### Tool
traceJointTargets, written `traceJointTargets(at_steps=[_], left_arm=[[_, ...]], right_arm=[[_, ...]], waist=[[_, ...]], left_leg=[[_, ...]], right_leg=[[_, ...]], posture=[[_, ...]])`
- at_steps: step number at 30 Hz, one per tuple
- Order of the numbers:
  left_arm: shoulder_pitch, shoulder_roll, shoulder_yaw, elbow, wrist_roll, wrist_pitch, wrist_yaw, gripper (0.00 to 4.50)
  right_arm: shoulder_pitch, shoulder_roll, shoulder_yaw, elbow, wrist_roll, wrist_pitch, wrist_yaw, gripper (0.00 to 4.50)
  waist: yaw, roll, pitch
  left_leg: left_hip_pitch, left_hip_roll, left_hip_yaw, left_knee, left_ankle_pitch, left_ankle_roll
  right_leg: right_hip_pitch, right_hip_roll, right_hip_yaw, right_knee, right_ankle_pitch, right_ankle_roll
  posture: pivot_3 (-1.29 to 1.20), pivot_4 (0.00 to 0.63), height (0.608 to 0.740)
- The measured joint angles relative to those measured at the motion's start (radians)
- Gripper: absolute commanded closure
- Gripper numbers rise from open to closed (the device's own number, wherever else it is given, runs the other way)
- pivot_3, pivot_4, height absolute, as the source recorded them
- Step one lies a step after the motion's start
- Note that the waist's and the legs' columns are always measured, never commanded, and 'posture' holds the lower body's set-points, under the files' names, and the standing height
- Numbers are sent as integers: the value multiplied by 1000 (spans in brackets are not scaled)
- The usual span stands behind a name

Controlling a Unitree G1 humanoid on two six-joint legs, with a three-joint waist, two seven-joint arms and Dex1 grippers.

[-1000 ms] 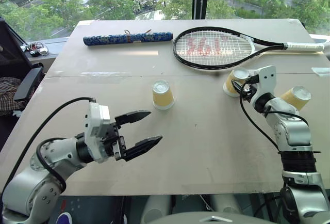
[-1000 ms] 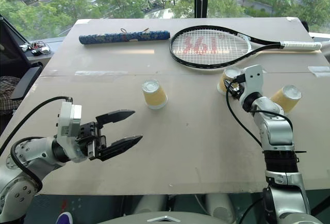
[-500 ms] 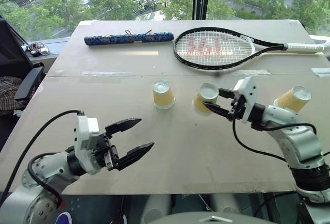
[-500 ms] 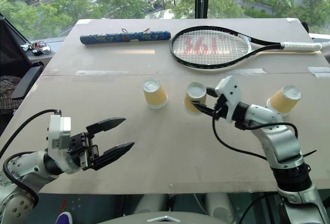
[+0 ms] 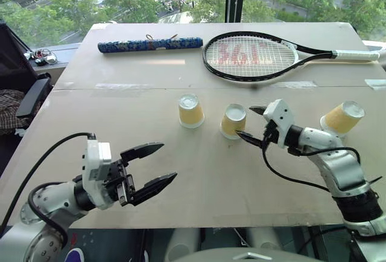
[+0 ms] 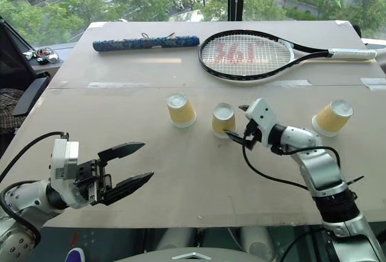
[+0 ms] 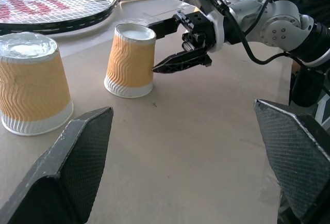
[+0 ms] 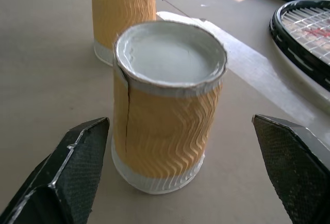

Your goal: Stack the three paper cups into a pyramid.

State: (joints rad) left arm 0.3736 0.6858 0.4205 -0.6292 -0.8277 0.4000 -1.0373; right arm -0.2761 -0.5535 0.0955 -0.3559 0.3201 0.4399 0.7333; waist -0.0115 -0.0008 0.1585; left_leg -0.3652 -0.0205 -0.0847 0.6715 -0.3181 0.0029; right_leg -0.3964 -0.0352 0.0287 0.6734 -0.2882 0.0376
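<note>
From my remote seat: two paper cups stand upside down, bases up, side by side mid-surface (image 5: pixel 120 81), the left cup (image 5: pixel 190 111) and the middle cup (image 5: pixel 233 121) (axes upright). My right gripper (image 5: pixel 253 124) sits spread just beside the middle cup, not gripping it. The third cup (image 5: pixel 342 117) stands upside down far right, partly hidden behind my right arm. My left gripper (image 5: pixel 154 165) hangs spread, well apart.

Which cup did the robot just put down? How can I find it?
Start at the big tennis racket and look just below its head. Two upside-down paper cups stand close together there; it is the middle cup, right in front of the open right tool, while the left cup stands beside it.
</note>
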Motion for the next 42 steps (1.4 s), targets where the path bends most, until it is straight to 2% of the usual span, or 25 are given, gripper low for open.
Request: traceJointTargets(at_steps=[3,5,10,17,22,28,31,32,34,38,42], left_arm=[[-35,6,-9,25,0,3,-13,0],[-53,10,-16,29,-1,5,-19,0],[-118,11,-58,51,-3,9,-28,0],[-166,11,-114,75,-1,11,-39,0],[-170,11,-117,91,-1,11,-48,0],[-170,11,-117,91,-1,11,-48,0],[-163,11,-117,91,-1,11,-49,0],[-162,11,-117,90,-2,11,-49,0],[-164,11,-117,90,-10,13,-48,0],[-171,11,-116,88,-28,15,-48,0],[-173,3,-120,77,12,-20,-40,0]], right_arm=[[14,-52,-180,-126,142,78,-2,22],[14,-75,-269,-154,180,109,-32,22],[82,-207,-429,-34,2,101,-181,22],[129,-217,-461,157,-108,102,-275,22],[121,-145,-481,161,-62,193,-315,22],[108,-126,-533,195,-21,258,-350,22],[107,-126,-540,218,-2,261,-345,788],[110,-126,-540,218,3,259,-338,1367],[114,-126,-540,218,10,255,-327,2208],[129,-127,-545,207,26,251,-309,2240],[176,-127,-545,128,106,242,-210,2240]], waist=[[2,0,0],[0,-1,0],[6,-2,-1],[-14,-1,0],[-14,-1,0],[-5,-1,0],[-4,-1,0],[-4,-1,0],[-3,-1,0],[-3,-1,-1],[-5,0,0]], left_leg=[[0,0,-1,0,0,0],[1,0,-1,0,0,0],[1,-1,0,0,0,0],[4,0,5,0,0,0],[3,0,5,1,0,0],[3,0,5,1,0,0],[3,0,5,1,0,0],[3,0,5,1,0,0],[3,0,5,1,0,0],[3,0,5,1,0,0],[3,1,5,0,0,1]], right_leg=[[1,0,0,0,0,0],[2,0,-1,0,0,0],[2,0,0,-1,0,0],[1,1,6,3,0,0],[1,1,6,4,0,0],[1,1,5,3,0,0],[1,1,6,3,0,0],[1,1,6,4,0,0],[1,1,5,4,0,0],[1,1,5,4,0,0],[1,1,6,3,0,0]], posture=[[0,150,740],[0,150,740],[0,150,740],[0,150,740],[0,150,740],[0,150,740],[0,150,740],[0,150,740],[0,150,740],[0,150,740],[0,150,740]])
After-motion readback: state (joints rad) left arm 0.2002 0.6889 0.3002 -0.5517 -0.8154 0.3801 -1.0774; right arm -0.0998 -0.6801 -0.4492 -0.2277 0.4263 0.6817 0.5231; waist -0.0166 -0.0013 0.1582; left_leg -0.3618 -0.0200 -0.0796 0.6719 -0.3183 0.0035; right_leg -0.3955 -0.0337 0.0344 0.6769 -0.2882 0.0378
